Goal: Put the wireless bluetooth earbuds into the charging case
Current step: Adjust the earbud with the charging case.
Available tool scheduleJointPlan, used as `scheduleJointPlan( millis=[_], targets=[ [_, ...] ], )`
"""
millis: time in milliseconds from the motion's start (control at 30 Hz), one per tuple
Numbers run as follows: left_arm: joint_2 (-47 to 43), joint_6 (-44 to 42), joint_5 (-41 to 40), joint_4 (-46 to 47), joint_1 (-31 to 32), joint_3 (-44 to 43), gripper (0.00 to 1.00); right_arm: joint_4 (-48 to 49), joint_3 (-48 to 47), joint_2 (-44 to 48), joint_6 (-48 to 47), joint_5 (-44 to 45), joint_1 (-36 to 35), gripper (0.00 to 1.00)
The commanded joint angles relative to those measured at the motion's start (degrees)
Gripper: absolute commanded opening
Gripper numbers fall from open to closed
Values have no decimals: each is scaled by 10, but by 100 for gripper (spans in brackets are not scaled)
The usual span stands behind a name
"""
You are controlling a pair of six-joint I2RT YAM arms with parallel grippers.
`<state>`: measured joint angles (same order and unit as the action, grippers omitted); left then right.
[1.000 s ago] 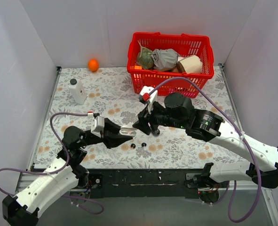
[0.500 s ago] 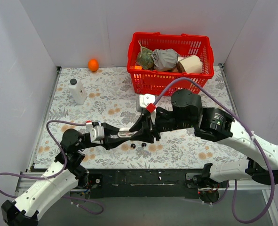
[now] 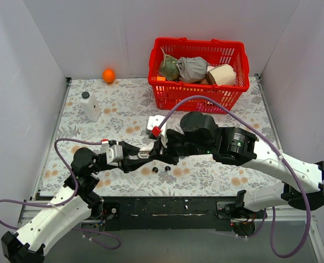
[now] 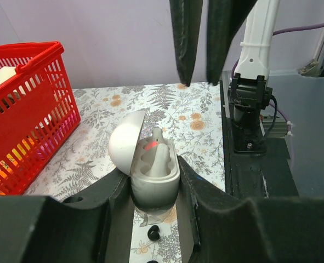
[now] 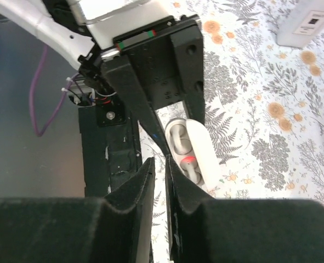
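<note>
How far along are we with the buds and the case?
Done: the left claw grips the case, lid open. A white stem stands in each socket; what they are I cannot tell. In hand: the right claw hangs above the case, jaws a slit apart, nothing seen between them. Left: the lid is not yet shut.
</note>
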<state>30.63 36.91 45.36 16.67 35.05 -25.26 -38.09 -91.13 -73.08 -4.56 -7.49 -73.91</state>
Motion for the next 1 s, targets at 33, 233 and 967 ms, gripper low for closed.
scheduleJointPlan(
  millis=[33, 233, 967],
  targets=[
    [-12, 4, -8, 0, -1, -20, 0, 12, 2, -2, 8, 64, -2, 17],
    [-16, 14, -3, 6, 0, -19, 0, -13, 7, -4, -3, 72, -2, 8],
    [-12, 75, 32, 56, 0, -10, 0, -6, 39, 3, -10, 79, -2, 21]
  ],
)
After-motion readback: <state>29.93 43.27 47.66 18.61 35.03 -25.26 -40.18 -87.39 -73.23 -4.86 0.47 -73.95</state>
